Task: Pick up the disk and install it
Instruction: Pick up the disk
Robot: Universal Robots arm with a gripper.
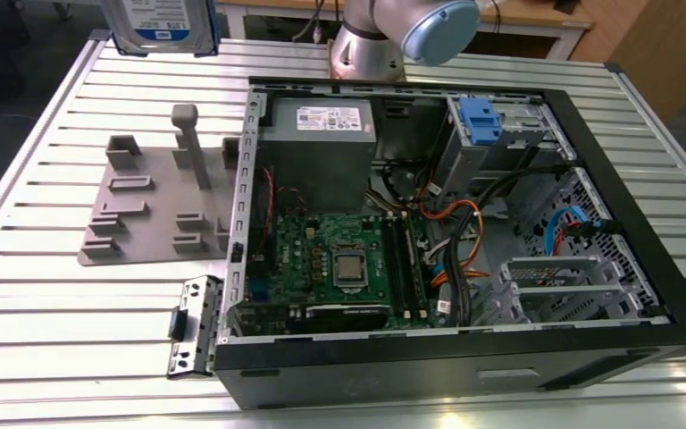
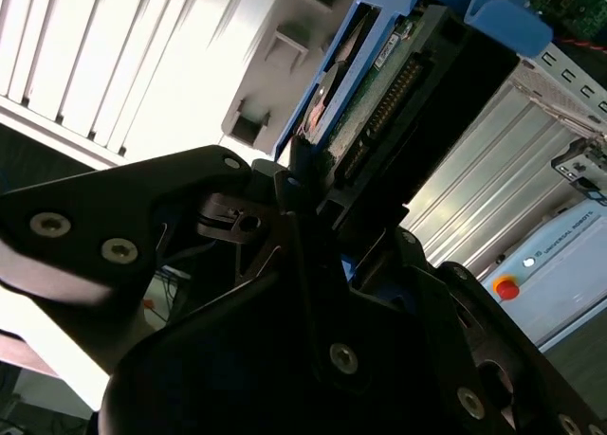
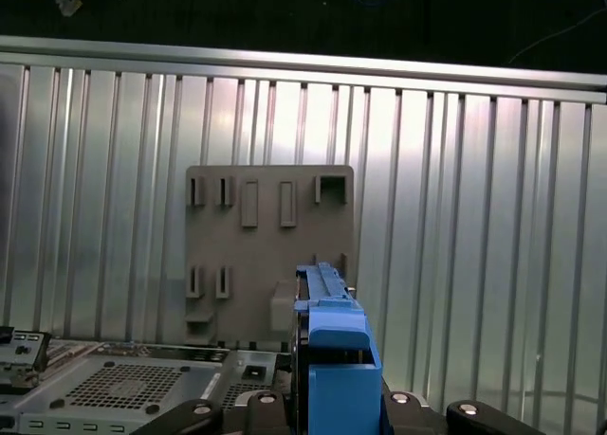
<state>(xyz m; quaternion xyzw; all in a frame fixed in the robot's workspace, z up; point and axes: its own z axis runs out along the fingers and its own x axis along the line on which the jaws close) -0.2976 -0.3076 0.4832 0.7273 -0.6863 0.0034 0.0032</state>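
The disk (image 1: 158, 25), a silver hard drive with a white-and-blue label and a blue rail frame, hangs upright in the air above the table's far corner at the exterior view's left. In the second wrist view my gripper (image 2: 327, 184) is shut on the disk (image 2: 408, 84), its black fingers (image 2: 296, 174) clamped on the two flat faces at the connector end. The first wrist view looks along the blue rail edge of the disk (image 3: 334, 354), which sticks out from my gripper (image 3: 327, 407) over the table.
A grey holder plate (image 1: 158, 201) with slots and posts lies on the ribbed metal table (image 1: 57, 295), below the disk (image 3: 270, 245). The open computer case (image 1: 629, 223) holds a grey drive cage with a blue latch (image 1: 481, 121). A hinged metal bracket (image 1: 194, 326) stands swung out from the case's edge.
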